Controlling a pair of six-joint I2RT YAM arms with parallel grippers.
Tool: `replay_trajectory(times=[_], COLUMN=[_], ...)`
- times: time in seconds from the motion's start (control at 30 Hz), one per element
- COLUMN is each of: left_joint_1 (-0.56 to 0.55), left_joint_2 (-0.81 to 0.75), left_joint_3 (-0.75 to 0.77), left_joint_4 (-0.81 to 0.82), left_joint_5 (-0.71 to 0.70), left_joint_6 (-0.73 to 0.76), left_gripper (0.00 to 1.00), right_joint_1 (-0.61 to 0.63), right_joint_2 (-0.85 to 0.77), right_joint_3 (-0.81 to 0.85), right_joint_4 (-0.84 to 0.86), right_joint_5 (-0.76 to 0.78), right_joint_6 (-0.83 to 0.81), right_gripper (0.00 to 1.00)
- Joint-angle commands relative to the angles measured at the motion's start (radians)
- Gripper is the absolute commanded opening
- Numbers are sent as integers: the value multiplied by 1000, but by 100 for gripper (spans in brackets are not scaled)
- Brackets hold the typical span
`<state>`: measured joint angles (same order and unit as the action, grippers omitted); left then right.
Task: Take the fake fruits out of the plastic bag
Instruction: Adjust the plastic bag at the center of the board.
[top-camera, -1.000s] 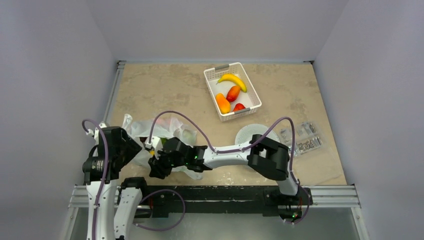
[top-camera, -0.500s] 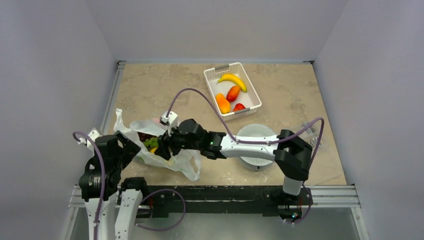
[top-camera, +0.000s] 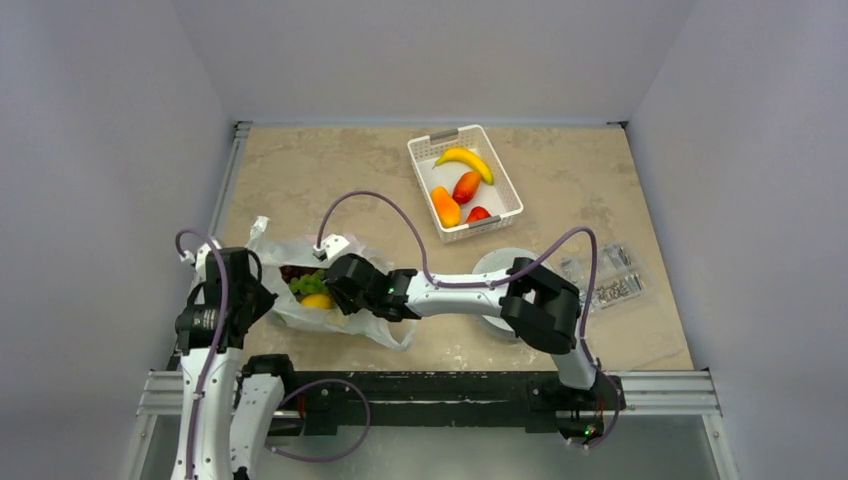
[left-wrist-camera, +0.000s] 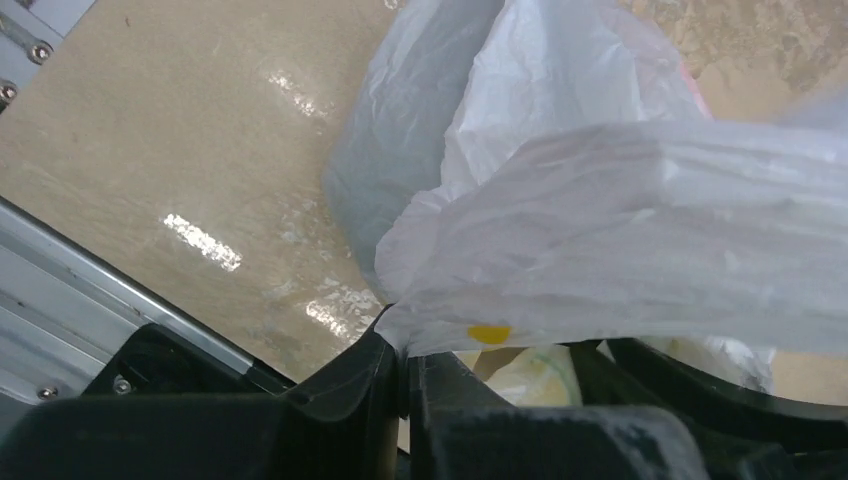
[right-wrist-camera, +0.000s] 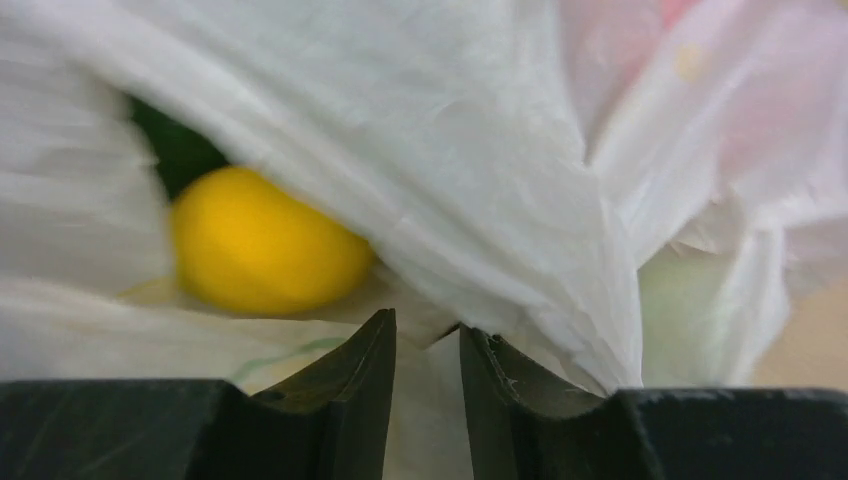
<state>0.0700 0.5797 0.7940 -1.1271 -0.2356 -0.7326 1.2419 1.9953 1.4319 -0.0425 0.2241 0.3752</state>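
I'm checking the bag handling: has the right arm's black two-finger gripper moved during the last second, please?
Yes. The right gripper has moved up the table, toward the white lattice basket.

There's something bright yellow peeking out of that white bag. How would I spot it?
Find the crinkly white plastic bag at the table's near left, between the two robot arms. In its open mouth, just below a green grape bunch, sits a round yellow fruit. It is smooth and single, unlike the knobbly grapes.

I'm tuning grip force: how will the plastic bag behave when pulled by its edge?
The plastic bag is probably floppy: its thin film bunches where the left gripper pinches it. It likely slips easily, being glossy. The yellow fruit inside may roll as the bag shifts.
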Motion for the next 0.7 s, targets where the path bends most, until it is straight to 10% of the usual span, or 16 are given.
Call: replay_trajectory(times=[0.0, 0.17, 0.67], left_joint_1=[3, 4, 3], left_joint_2=[49, 32, -50], left_joint_3=[69, 90, -31], left_joint_4=[53, 73, -31], left_joint_5=[-7, 219, 307], left_joint_6=[121, 137, -93], left_gripper=[0, 0, 0], right_joint_1=[1, 2, -12], right_joint_2=[-12, -183, -157], right_joint_3=[47, -128, -316], right_joint_4=[-266, -383, 119], right_joint_5=[371, 477, 311], right_joint_6=[6, 77, -36], right_gripper=[29, 24, 20])
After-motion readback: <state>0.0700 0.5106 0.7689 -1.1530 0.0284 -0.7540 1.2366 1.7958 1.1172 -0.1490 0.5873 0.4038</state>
